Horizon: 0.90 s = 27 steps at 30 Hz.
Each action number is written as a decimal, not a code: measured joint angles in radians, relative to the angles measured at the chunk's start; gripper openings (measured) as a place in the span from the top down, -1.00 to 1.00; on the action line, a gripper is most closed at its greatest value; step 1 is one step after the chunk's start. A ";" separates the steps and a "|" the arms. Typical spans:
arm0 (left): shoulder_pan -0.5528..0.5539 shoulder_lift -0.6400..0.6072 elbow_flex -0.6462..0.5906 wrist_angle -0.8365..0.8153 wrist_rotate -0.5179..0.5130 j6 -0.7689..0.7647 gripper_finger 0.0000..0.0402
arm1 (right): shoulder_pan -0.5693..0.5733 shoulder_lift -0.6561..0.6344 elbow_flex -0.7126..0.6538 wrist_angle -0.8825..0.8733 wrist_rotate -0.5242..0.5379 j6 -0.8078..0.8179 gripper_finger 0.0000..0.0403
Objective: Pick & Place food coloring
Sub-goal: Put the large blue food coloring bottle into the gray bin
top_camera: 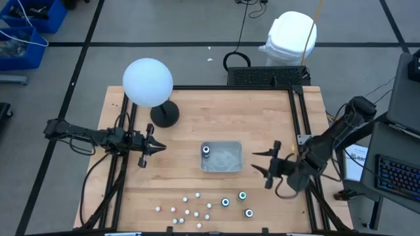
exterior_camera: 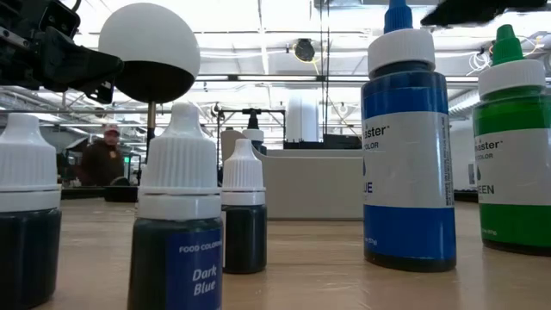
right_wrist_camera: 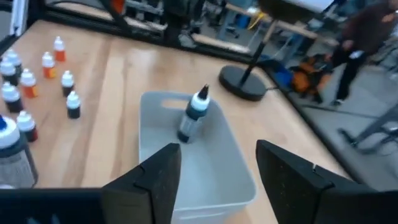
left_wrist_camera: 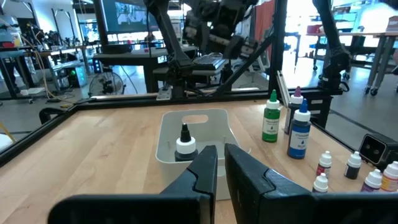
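The tabletop (top_camera: 197, 111) is a pale, butcher-block wooden slab framed by dark rails; on it a lamp (top_camera: 148, 83) with a matt white globe and a round black base is seen, and near the middle a light-grey, rounded rectangular plastic tray (top_camera: 226, 157). Only one bottle (top_camera: 206, 151) is stood upright in the tray, at the end nearer the left arm, dark with a white cap and a pointed nozzle; so the task is judged barely begun. The rest of the food coloring (top_camera: 203, 206) is left on the wood near the front edge, well apart from the tray: three bigger bottles (top_camera: 237, 202) with round tops, glossy blue and green with printed labels in the low view, and a scatter of smaller bottles (top_camera: 184, 210) with ribbed white caps. The right pincer (top_camera: 268, 165) is held just beside the tray with its dark fingers spread wide and nothing between them; the left pincer (top_camera: 155, 147) is kept on the tray's other side, its pointed fingers nearly closed and empty.
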 joint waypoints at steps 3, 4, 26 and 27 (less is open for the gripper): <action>0.000 0.000 0.000 0.000 0.000 0.043 0.81 | -0.058 -0.050 -0.093 0.139 -0.104 -0.062 0.14; 0.000 0.000 0.000 0.000 0.000 0.060 0.81 | -0.073 -0.071 -0.124 0.190 -0.137 -0.085 0.18; -0.072 0.267 0.034 0.283 -0.117 -0.134 0.82 | -0.162 -0.342 -0.483 0.682 -0.181 -0.336 0.99; -0.087 0.311 0.057 0.287 -0.149 -0.147 0.82 | -0.165 -0.348 -0.483 0.681 -0.181 -0.336 1.00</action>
